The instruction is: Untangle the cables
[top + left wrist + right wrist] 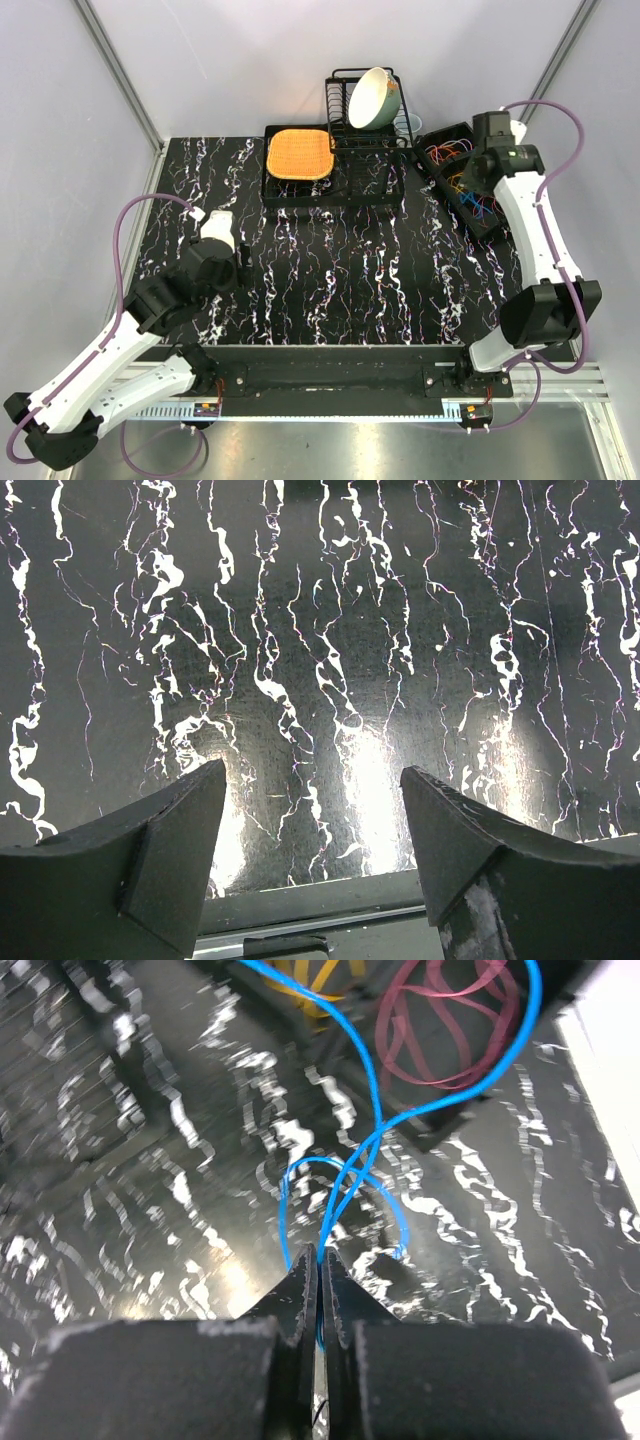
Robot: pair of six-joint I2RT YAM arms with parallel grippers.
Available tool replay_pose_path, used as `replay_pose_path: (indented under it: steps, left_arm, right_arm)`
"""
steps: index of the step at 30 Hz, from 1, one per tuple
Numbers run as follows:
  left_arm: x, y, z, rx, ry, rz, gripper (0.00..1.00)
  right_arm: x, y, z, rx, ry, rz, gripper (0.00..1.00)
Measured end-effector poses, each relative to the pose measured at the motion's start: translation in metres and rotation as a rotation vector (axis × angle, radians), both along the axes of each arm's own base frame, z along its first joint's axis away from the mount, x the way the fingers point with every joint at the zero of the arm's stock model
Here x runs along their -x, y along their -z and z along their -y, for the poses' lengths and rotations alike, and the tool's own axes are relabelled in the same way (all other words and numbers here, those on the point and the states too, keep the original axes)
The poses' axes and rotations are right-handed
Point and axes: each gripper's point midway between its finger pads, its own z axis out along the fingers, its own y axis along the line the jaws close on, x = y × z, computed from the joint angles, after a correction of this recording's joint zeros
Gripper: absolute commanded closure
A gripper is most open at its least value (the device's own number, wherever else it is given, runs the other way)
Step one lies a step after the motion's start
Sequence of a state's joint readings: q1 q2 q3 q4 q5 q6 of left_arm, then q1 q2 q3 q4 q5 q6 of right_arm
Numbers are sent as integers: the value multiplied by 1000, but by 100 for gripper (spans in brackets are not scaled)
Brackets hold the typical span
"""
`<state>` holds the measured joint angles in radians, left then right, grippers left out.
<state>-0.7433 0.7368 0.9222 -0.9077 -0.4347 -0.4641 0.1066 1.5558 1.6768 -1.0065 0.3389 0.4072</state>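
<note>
A lab test cell is indicated by plain panels (300, 50) and aluminium framing (120, 72) beyond the left tool (312, 775).

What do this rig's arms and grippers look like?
The left arm and right arm have white shells, black joints and a purple hose each. Fingers are dark wedges.

The right gripper (320, 1265) pinches a thin blue cable (375, 1090) between its closed black fingers. The cable loops just ahead of the tips over the black white-veined table (150, 1160). It runs into a black tray (440, 1135) farther ahead holding a maroon looped wire (440, 1030) and an orange wire (300, 985).
</note>
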Motion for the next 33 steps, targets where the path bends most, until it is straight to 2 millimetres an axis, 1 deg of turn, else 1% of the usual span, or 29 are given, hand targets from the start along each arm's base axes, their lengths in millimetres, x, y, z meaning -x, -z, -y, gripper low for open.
replay_pose_path:
  steps: [3, 7, 12, 17, 26, 33]
  left_arm:
    - [0, 0, 0, 0, 0, 0, 27]
    - [0, 0, 0, 0, 0, 0, 27]
    - [0, 0, 0, 0, 0, 0, 27]
    - [0, 0, 0, 1, 0, 1, 27]
    - [0, -1, -1, 1, -2, 4, 27]
    - [0, -1, -1, -2, -6, 6, 27]
  right_arm:
    - [-2, 0, 24, -4, 66, 9, 100]
    - [-11, 2, 44, -21, 131, 32, 100]
    - [-29, 16, 63, -36, 195, 24, 100]
    - [-44, 37, 79, -50, 242, 6, 100]
    - [-59, 70, 94, -59, 278, -41, 100]
    - [-65, 82, 94, -73, 278, -54, 100]
